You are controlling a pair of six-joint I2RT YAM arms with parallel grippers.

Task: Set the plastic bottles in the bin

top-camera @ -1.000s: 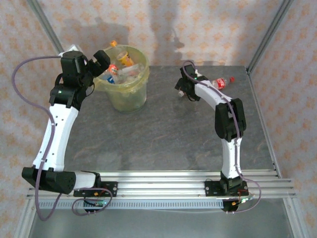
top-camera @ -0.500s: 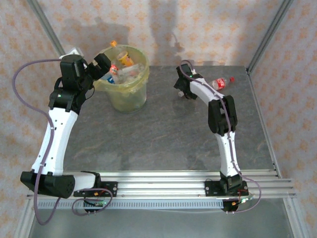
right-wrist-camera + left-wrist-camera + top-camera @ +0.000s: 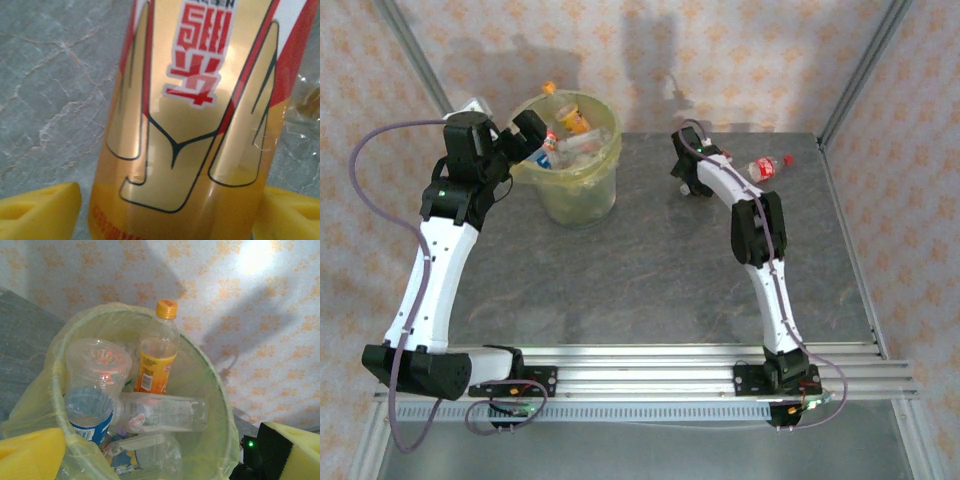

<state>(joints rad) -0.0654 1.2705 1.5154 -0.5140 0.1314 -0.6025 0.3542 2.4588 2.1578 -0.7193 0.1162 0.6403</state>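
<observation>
**Operator:** Where do my grippers stand?

**Spotter:** Your left gripper (image 3: 523, 135) hangs over the near-left rim of the bin (image 3: 616, 142), jaws spread wide. From its wrist you see one yellow finger (image 3: 30, 455) at each lower corner, both cut off by the frame. Your right gripper (image 3: 688, 183) is down at the far middle of the table (image 3: 650, 270).

**Operator:** Is the right one holding anything?

**Spotter:** A gold-and-red bottle (image 3: 195, 125) lies between its yellow pads (image 3: 40, 212), but the jaws are apart. A sliver of table shows between the left-hand pad and the bottle. On the other side the pad meets the bottle's edge, and you cannot tell whether they touch. The bottle's cap and base are out of frame. From above, your wrist hides its middle.

**Operator:** And the other bottles?

**Spotter:** A red-capped bottle (image 3: 770, 166) lies on the table just right of your right arm. Inside the bin an orange-capped bottle (image 3: 159, 350) stands upright against the far wall, a clear bottle (image 3: 160, 412) lies across below it, and a blue-labelled bottle (image 3: 90, 412) sits at the left. Another at the bottom is cut off. Some clear plastic (image 3: 305, 100) beside the gold-and-red bottle is too blurred to name.
</observation>
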